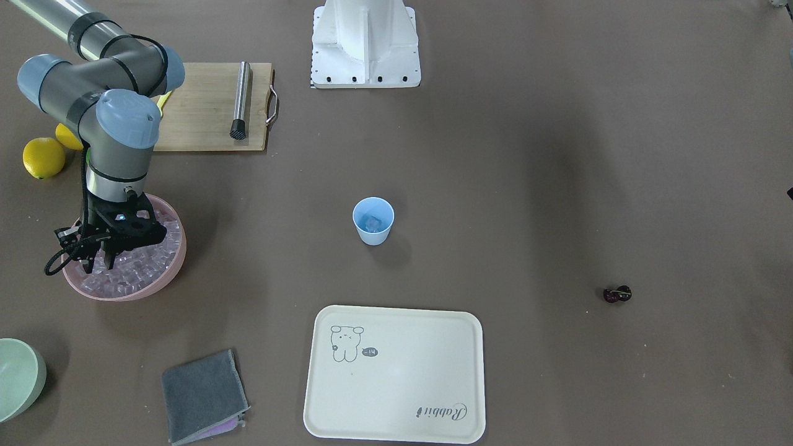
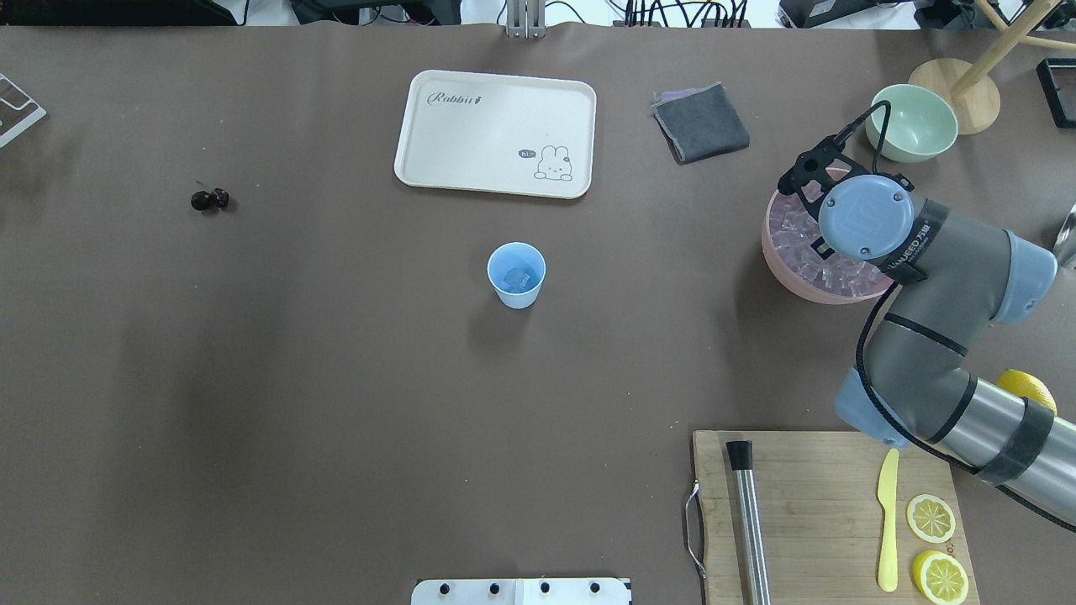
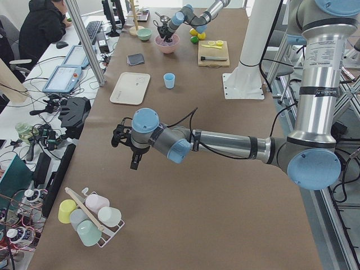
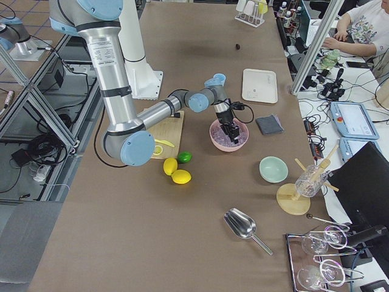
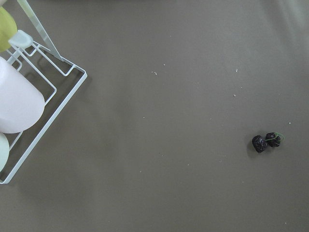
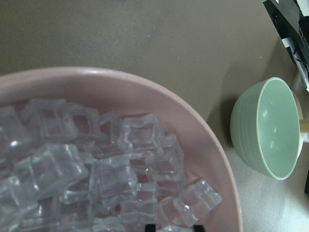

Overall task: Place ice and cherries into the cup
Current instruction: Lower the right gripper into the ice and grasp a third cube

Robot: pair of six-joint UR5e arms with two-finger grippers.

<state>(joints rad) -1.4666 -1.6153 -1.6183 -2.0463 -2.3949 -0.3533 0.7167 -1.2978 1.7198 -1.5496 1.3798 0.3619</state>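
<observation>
The light-blue cup (image 1: 373, 232) stands upright mid-table with an ice cube (image 2: 517, 276) inside. The dark cherries (image 1: 617, 294) lie on bare table far from it; they also show in the left wrist view (image 5: 266, 141). My right gripper (image 1: 99, 265) is down in the pink bowl (image 1: 155, 282) of ice cubes (image 6: 111, 164). Its fingertips (image 6: 150, 227) stand a cube's width apart with a cube between them. My left gripper (image 3: 134, 162) hovers above the table near the cherries; it is wide open.
A cream tray (image 1: 396, 384) and a grey cloth (image 1: 201, 396) lie beyond the cup. A pale green bowl (image 6: 270, 130) stands beside the pink bowl. A cutting board (image 1: 204, 105) with a metal rod (image 1: 241, 99) and lemons (image 1: 43, 158) sit near my right arm. A wire cup rack (image 5: 48, 106) stands near my left gripper.
</observation>
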